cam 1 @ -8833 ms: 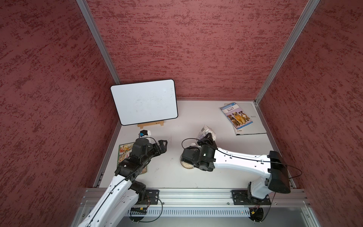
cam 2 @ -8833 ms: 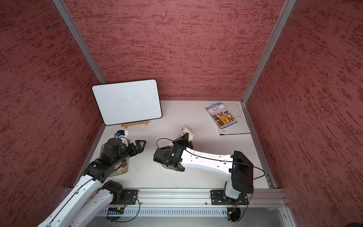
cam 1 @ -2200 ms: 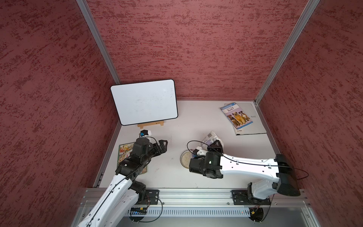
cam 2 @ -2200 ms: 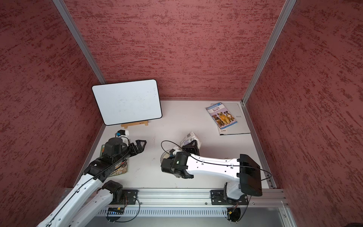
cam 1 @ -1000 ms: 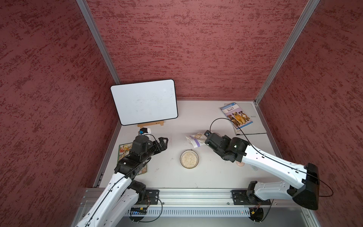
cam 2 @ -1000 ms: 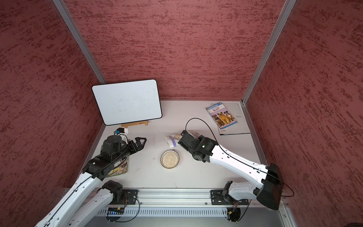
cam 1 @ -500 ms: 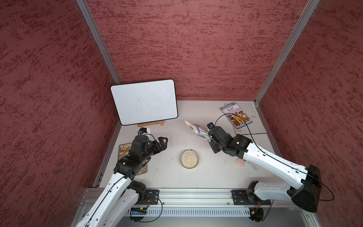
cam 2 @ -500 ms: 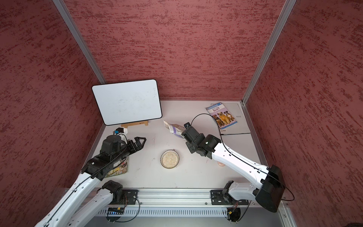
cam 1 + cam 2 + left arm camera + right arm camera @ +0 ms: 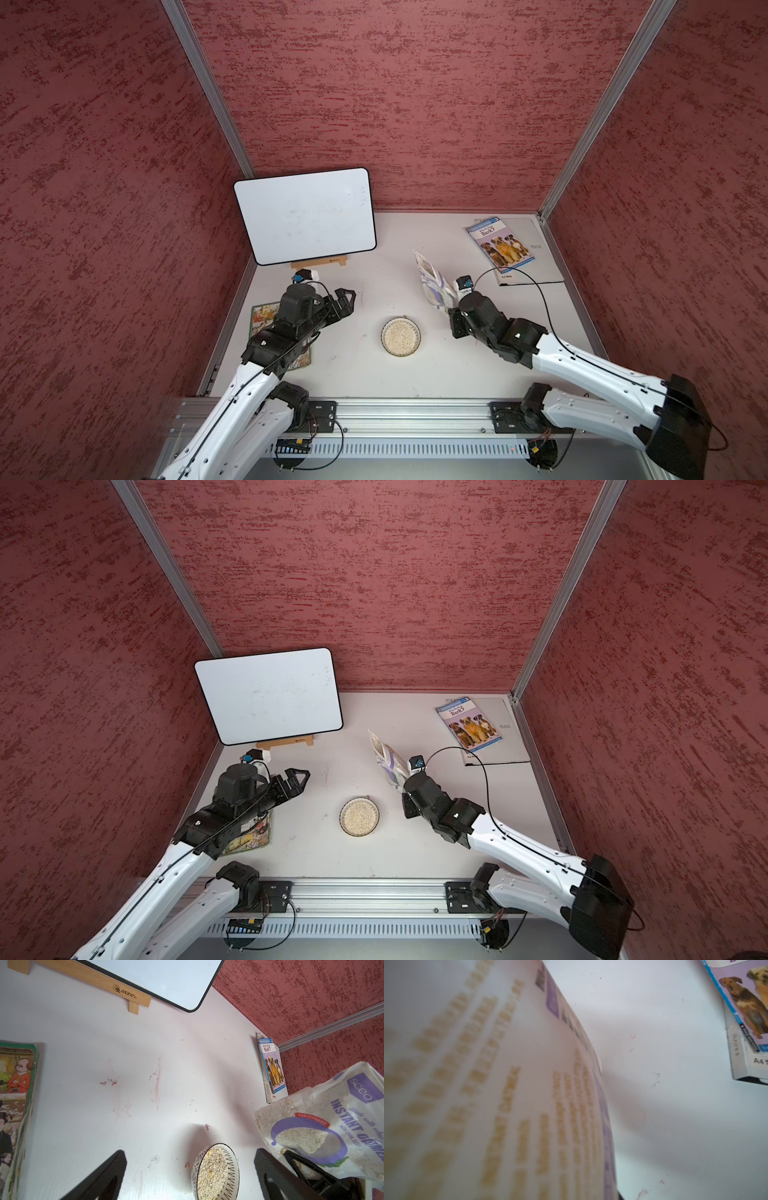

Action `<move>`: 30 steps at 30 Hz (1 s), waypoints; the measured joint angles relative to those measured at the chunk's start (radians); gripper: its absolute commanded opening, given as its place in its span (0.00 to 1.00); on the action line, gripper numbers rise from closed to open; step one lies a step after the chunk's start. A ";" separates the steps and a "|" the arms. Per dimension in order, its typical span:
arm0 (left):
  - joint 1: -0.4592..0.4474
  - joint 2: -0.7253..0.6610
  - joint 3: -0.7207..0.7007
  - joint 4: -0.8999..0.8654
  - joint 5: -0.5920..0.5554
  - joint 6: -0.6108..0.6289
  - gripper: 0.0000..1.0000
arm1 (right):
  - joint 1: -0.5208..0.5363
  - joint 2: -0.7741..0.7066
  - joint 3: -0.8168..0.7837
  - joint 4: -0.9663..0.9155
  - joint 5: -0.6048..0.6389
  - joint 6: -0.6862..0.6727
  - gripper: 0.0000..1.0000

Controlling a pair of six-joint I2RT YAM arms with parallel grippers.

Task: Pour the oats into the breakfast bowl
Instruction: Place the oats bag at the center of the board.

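Two seconds ago the pouch [image 9: 432, 282] hung over the bowl [image 9: 382, 337]; now my right claw [image 9: 449, 308], clamped on it, holds it mouth-up, right of centre. Mid-frame, oats [image 9: 400, 337] fill the bowl. My left claw [image 9: 348, 300] gapes. Pouring looks done.

White table [image 9: 361, 374]; on it breakfast bowl [image 9: 233, 1172]; whiteboard stand [image 9: 319, 262]; comic book [image 9: 262, 314]; folder [image 9: 546, 266].

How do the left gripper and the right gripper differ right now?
The left gripper is wide open and empty; the right gripper is shut on the bottom of the oatmeal pouch. The left gripper reaches out roughly level over bare table, while the right gripper slants downward, holding the pouch mouth up. Both hang above the table, on either side of the oat-filled bowl.
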 measured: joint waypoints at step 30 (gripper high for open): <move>-0.517 0.536 0.530 0.103 -0.105 -0.151 0.81 | 0.000 0.083 -0.195 0.481 0.006 -0.024 0.00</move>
